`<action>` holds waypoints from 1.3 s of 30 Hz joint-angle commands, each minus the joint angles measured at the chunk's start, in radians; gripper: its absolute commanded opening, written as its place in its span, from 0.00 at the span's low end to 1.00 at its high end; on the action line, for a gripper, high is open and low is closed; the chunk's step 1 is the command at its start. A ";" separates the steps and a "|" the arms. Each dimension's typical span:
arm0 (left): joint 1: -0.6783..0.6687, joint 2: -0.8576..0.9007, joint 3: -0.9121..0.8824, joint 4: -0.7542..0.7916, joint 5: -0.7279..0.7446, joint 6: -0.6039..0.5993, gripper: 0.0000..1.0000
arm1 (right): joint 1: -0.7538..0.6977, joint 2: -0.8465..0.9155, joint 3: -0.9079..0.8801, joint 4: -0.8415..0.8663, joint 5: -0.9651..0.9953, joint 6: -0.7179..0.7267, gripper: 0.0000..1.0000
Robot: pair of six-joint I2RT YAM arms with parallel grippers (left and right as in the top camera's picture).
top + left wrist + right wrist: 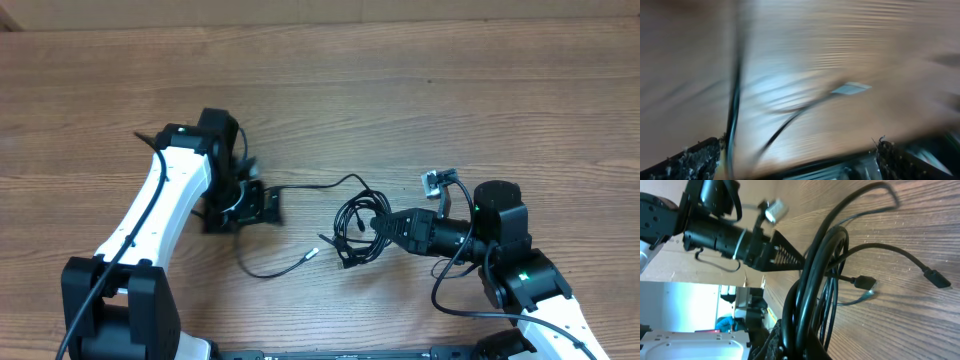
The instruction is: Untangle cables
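The cables form a tangled bundle of thin black loops [360, 225] near the middle of the wooden table. My right gripper [385, 232] is shut on this bundle [810, 295], which passes between its fingers [790, 345]. Two plug ends [865, 282] [937, 280] stick out on the wood. One strand [315, 185] runs left to my left gripper [245, 205], and another ends in a light plug [315, 252]. The left wrist view is blurred. There the left gripper [800, 150] stands open with a cable strand [732, 115] beside its left finger [690, 160], held by nothing.
The wooden table's [450, 90] far edge runs along the top of the overhead view. My right arm's own thicker cable [450, 290] loops beside its wrist. In the right wrist view my left arm [715, 230] sits behind the bundle.
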 commanded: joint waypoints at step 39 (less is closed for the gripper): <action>-0.173 -0.014 0.129 0.109 0.697 0.697 0.91 | 0.000 0.007 0.021 0.104 -0.264 -0.020 0.04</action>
